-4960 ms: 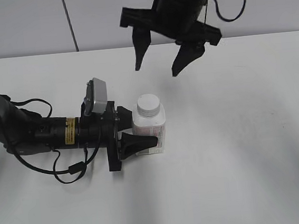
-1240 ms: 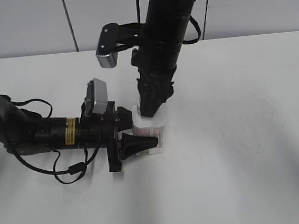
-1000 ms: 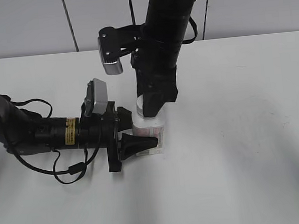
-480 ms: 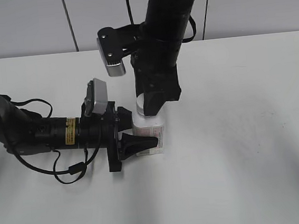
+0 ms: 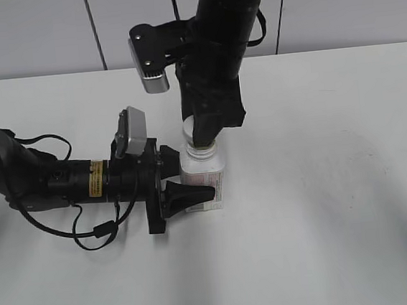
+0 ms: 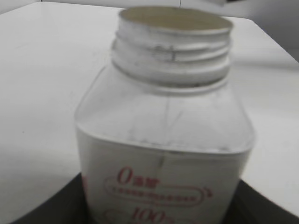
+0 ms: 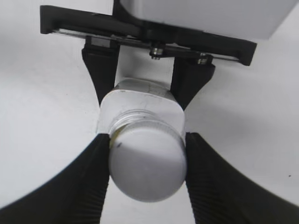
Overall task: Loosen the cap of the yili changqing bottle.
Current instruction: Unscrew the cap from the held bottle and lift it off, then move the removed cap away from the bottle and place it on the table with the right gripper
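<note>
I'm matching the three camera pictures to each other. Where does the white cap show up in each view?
Exterior view: cap just above the bottle, mostly hidden in the right tool.
Left wrist view: just its blurred lower edge, at the top of the picture above the right side of the bottle's open threaded neck.
Right wrist view: cap centre-low, between the fingers.
Shared landmark: the bottle.

You have a plain white table (image 5: 324,206) filling most of the exterior view, matte and evenly lit, with soft grey shadows lying across its right half and along its near left edge. Behind its far edge you see a pale grey wall (image 5: 26,32) split into panels by two thin dark vertical seams (image 5: 92,30), one left of centre and one right of centre. In the left wrist view you get the same white tabletop (image 6: 42,70) running back to a far edge. In the right wrist view the white surface (image 7: 252,116) fills the background.
</note>
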`<state>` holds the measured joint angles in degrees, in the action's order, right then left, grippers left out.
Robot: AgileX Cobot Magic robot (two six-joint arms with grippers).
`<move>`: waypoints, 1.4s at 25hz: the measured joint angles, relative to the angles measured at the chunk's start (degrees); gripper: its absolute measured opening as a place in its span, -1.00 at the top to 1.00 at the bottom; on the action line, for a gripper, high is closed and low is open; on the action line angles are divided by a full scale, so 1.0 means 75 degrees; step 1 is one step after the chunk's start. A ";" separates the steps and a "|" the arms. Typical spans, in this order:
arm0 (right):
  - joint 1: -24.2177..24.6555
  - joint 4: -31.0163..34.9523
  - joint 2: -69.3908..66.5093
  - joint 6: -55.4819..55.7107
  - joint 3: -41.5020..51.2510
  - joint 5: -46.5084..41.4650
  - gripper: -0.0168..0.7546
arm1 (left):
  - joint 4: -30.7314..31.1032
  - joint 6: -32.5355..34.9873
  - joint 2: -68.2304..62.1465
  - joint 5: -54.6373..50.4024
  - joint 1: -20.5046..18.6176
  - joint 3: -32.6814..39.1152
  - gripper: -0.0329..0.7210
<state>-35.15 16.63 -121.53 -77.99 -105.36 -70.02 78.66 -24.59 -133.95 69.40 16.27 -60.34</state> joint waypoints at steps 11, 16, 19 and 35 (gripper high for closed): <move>0.0000 -0.0298 0.0037 0.0789 -0.0085 0.0000 -0.05 | 0.0000 0.0000 0.0000 0.0000 0.0000 0.0000 -0.11; 0.0000 -0.0377 0.0259 0.2339 -0.0085 0.0000 -0.05 | 0.0000 0.0000 0.0000 0.0000 0.0000 0.0000 -0.11; 0.0000 -0.0701 0.0348 0.3542 -0.0085 0.0000 -0.05 | 0.0000 0.0000 0.0000 0.0000 0.0000 0.0000 -0.11; 0.2332 -0.0352 0.0396 0.7342 0.0144 0.0015 -0.05 | 0.0000 0.0000 0.0000 0.0000 0.0000 0.0000 -0.11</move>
<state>-17.65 13.99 -118.56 -22.92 -104.28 -69.90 78.66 -24.59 -133.95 69.40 16.27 -60.34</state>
